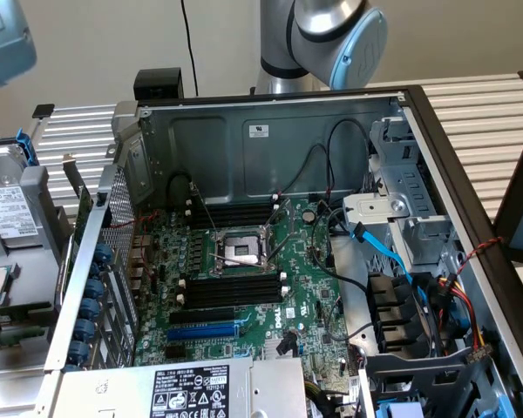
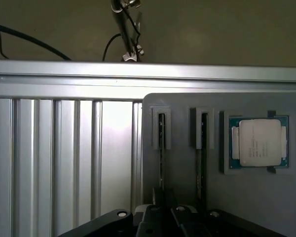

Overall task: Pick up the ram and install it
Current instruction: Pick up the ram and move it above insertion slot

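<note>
Item 1. My gripper: fingers drawn nearly together, directly over one groove of the holder. I cannot tell whether they pinch anything.
Item 2. The ram: on edge in that groove, its near end running under my fingers.
Item 3. A second stick: in the neighbouring groove, parallel and apart from the first.
Item 4. Grey holder: its straight edge meets the ribbed table. An aluminium rail bounds the far side.
Item 5. Processor: seated in the holder's square recess, beside the second groove.
Item 6, exterior view. Open computer case: metal walls ring the motherboard.
Item 7. Black memory slots: between the processor socket and the blue slot, with open room above. Cables crowd the exterior view's right.
Item 8. My arm: behind the case's far wall.
</note>
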### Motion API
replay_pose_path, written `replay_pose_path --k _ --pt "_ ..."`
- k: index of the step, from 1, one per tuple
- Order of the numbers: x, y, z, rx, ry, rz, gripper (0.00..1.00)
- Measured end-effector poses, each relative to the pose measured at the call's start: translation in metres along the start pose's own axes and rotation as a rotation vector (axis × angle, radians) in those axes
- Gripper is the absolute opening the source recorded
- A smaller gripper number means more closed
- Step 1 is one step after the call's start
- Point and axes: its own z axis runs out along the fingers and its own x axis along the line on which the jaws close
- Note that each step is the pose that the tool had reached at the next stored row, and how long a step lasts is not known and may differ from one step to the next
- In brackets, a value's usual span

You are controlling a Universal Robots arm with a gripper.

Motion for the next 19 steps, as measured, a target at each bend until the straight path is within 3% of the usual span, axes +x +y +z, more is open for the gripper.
replay_pose_path --k 7,19 --pt "0.000 0.0000 -0.0066 0.0005 0.0048 0.013 0.12" --pt "-0.001 -0.0002 -0.0358 0.0059 0.0191 0.013 0.12"
